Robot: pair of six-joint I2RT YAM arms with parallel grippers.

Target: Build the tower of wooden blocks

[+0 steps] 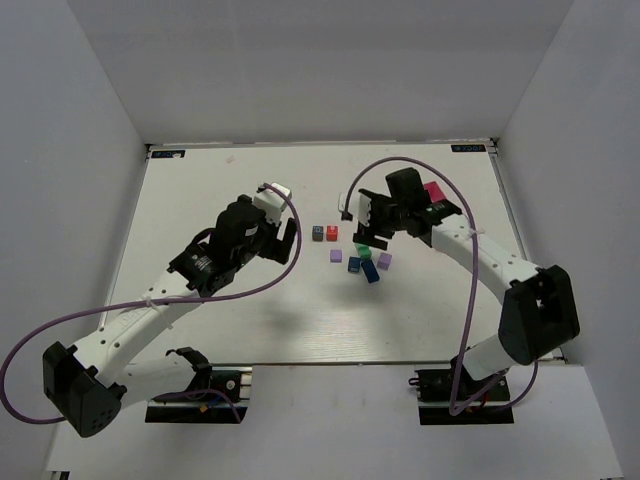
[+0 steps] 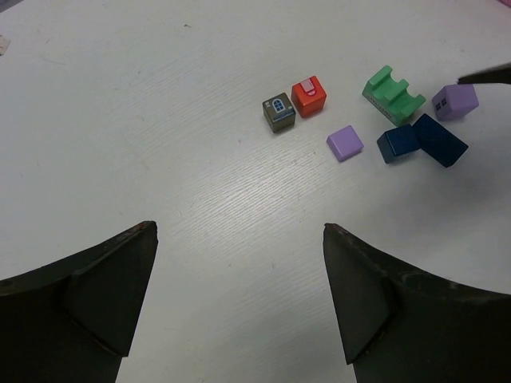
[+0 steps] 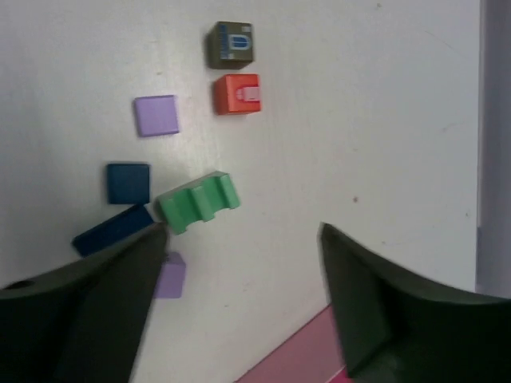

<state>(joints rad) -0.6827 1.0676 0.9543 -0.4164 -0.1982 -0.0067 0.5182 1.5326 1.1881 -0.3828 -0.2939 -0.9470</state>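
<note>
The left tool is hanging over the white worktop. Its two dark fingers are spreading wide and nothing is sitting between them. The right tool is gaping wide too and is gripping nothing.

The wood blocks are lying loose in one layer on the worktop. They are sitting ahead of the left tool, off to its right. For the right tool they are sitting ahead and to its left.

A grey block is showing a little blue door. A red block is sitting just beside it. A thin purple square is lying flat near them. A green block is showing two notches like a castle wall. Its long side is running across, just ahead of the right tool's left finger. A blue cube is sitting beside a long dark blue block. That long block is slanting, with one end near the same finger. A small purple cube is sitting right beside that finger.

All the blocks are looking smooth and painted, with sharp corners. A pink box is peeking out under the right tool.
</note>
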